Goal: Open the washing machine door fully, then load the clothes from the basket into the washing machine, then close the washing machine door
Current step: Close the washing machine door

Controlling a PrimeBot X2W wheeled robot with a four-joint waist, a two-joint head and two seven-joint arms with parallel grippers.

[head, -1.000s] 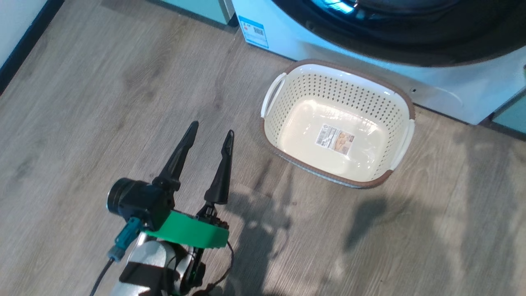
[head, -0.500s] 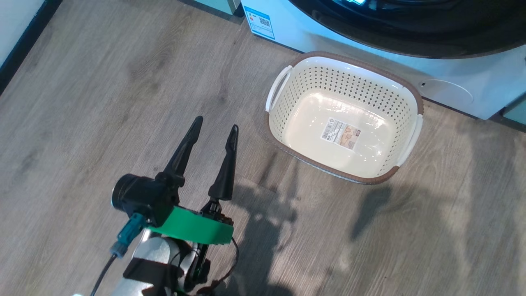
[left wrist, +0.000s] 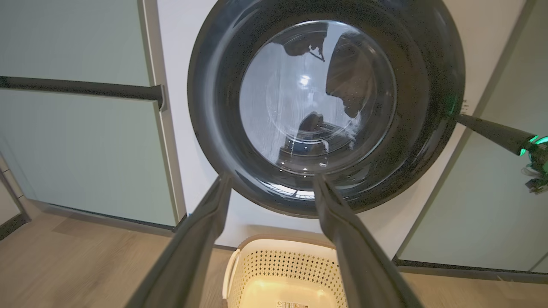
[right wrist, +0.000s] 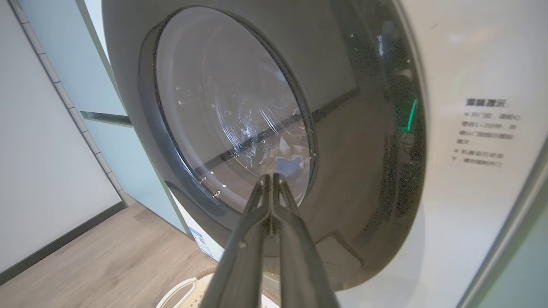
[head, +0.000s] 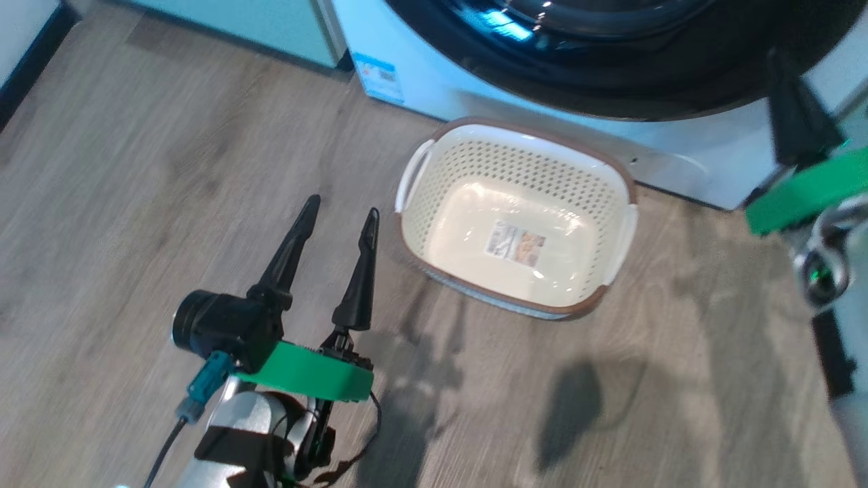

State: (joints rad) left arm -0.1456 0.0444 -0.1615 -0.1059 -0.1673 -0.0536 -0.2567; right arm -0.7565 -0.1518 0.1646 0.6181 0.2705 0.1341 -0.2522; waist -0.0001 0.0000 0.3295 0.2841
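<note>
The washing machine (head: 678,146) (left wrist: 175,42) stands at the top, white. Its round glossy black washing machine door (head: 610,74) (left wrist: 325,107) (right wrist: 239,115) lies flat against the front. The cream basket (head: 475,163) (left wrist: 278,265) sits on the floor before it, with just a label inside. A small blue and pale shape (right wrist: 291,164) shows through the glass; I cannot tell if it is the clothes. My left gripper (head: 342,205) (left wrist: 272,179) hangs open and holds nothing, left of the basket. My right gripper (head: 776,57) (right wrist: 270,175) is shut and holds nothing, its tip near the door's right rim (left wrist: 460,119).
Pale green cabinet panels (left wrist: 85,149) (left wrist: 479,205) flank the machine, the left one with a dark bar handle (left wrist: 81,87). A blue sticker (head: 380,74) marks the machine's lower left corner. Wooden floor (head: 135,169) spreads to the left, ending at a dark skirting (head: 27,47).
The head camera has swung, shifting the basket and machine in the picture. My right gripper has come into the head view at the right edge. The left gripper stays open.
</note>
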